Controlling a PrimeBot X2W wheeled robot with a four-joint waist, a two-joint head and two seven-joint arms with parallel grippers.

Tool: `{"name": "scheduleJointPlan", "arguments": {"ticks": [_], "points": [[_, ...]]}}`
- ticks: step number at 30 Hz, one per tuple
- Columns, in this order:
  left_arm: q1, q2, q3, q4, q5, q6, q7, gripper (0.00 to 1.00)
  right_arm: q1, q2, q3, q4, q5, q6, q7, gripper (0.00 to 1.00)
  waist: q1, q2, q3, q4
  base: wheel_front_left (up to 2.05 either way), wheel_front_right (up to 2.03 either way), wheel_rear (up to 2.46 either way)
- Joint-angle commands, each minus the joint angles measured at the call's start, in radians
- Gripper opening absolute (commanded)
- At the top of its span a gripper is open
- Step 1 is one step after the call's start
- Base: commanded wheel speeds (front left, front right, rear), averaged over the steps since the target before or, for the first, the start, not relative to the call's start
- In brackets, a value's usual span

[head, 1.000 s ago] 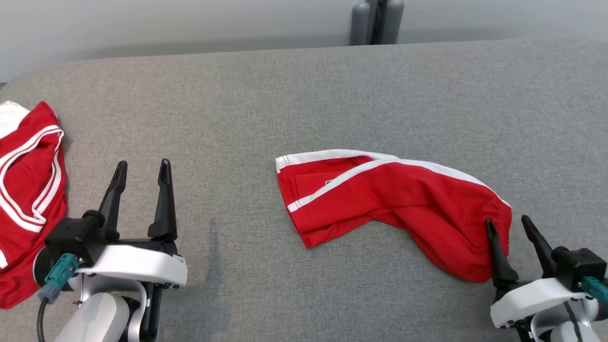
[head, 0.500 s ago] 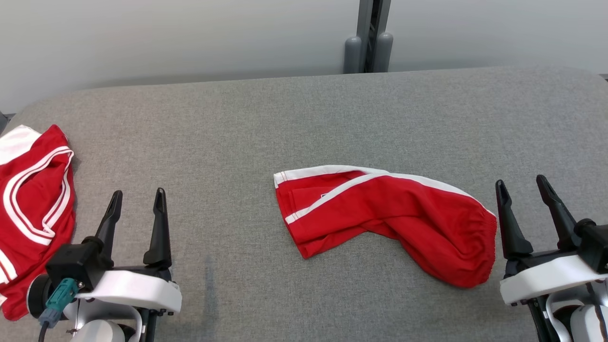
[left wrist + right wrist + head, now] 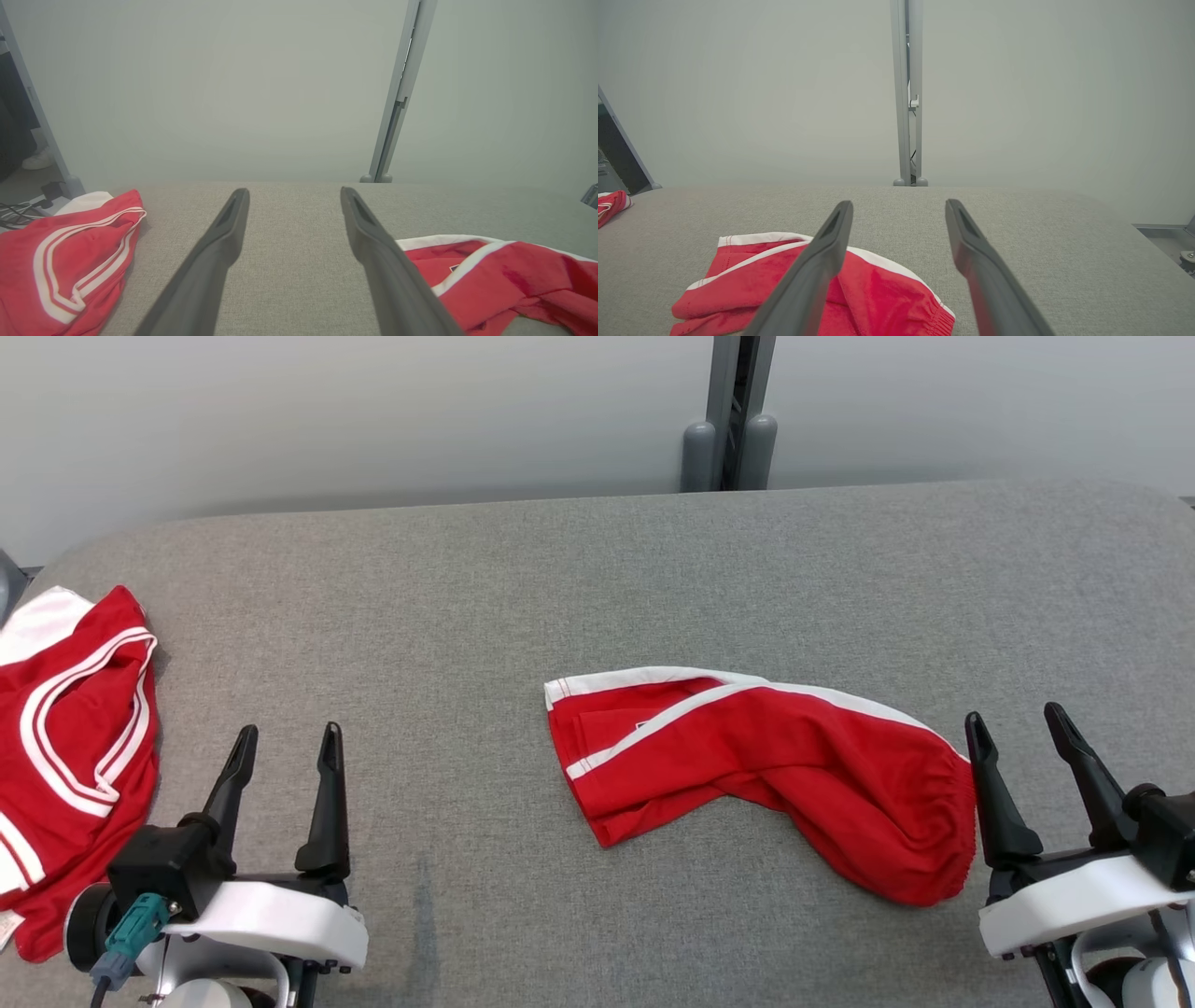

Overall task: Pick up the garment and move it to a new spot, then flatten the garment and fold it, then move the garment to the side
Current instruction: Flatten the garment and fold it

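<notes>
Now the shorts (image 3: 775, 775) lay on the counter (image 3: 560, 597). The left gripper (image 3: 289, 731) and right gripper (image 3: 1013, 712) had fingers (image 3: 329, 803) apart.

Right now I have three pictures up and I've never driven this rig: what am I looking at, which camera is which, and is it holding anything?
It is a two-armed robot at a grey padded table. The wide picture comes from its head, looking down: the left fingers rise at the lower left, the right fingers at the lower right. The other two pictures come from a camera on each wrist, looking along that arm's own two dark fingers. In the middle of the table lies a crumpled red garment with white stripes, its gathered end close beside the right fingers. A second red garment lies at the table's left edge. Both pairs of fingers are spread open and hold nothing.
</notes>
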Motion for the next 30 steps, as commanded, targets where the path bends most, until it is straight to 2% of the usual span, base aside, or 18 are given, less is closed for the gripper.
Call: {"name": "scheduleJointPlan", "arguments": {"ticks": [1,8,9,15,21,29,30], "points": [[-0.007,0.004,0.000,-0.002,0.006,0.005,0.002,1.00,0.006,-0.002,-0.003,-0.003,0.006,-0.001,0.004,1.00,0.0000,0.0000,0.000,0.002,0.00,0.00,0.00],[-0.015,0.005,-0.001,-0.003,0.004,0.006,0.002,1.00,-0.009,-0.005,0.009,0.006,0.027,-0.001,0.012,1.00,0.0000,0.0000,0.005,0.010,0.00,0.00,0.00],[-0.017,0.004,-0.001,-0.007,0.004,0.008,0.002,1.00,-0.018,-0.019,0.031,0.025,0.080,-0.001,0.051,1.00,0.0000,0.0000,0.013,0.010,0.00,0.00,0.00],[-0.043,-0.004,-0.013,-0.010,0.009,0.002,0.005,1.00,-0.078,-0.139,0.079,0.125,0.203,-0.001,0.179,1.00,0.0000,0.0000,0.053,0.018,0.00,0.00,0.00],[-0.083,-0.025,-0.035,0.009,0.017,-0.019,0.001,1.00,-0.171,-0.246,0.143,0.241,0.289,-0.001,0.230,1.00,0.0000,0.0000,0.110,0.034,0.00,0.00,0.00],[-0.127,-0.046,-0.048,0.045,0.020,-0.042,-0.013,1.00,-0.279,-0.332,0.278,0.336,0.375,-0.001,0.282,0.98,0.0000,0.0000,0.155,0.043,0.00,0.00,0.00],[-0.132,-0.048,-0.049,0.052,0.020,-0.045,-0.015,1.00,-0.293,-0.346,0.300,0.340,0.386,-0.001,0.288,0.51,0.0000,0.0000,0.158,0.043,0.00,0.00,0.00]]}}
